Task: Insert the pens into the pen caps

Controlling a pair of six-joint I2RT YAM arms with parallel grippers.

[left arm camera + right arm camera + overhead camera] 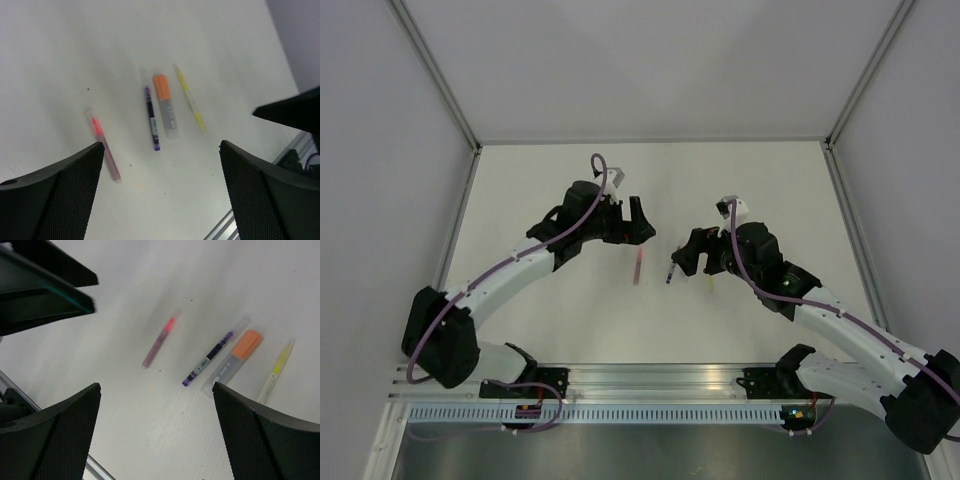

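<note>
Pens (638, 266): pink pen (102, 147), purple pen (151, 119), orange-tipped grey pen (167, 112), yellow pen (190, 100) | left tool (161, 143), right tool (156, 385) spread

The counter (570, 320) is viewed from above and behind the left arm (510, 270) and right arm (850, 325), whose bases are set along the bottom of the frame, far enough back for both to be taken in. Each wrist view is directed down at the counter from close by, framed at its lower corners by the left pincer (161, 145) or right pincer (156, 385). The same four pens (166, 107) are shared mid-frame by both.
</note>
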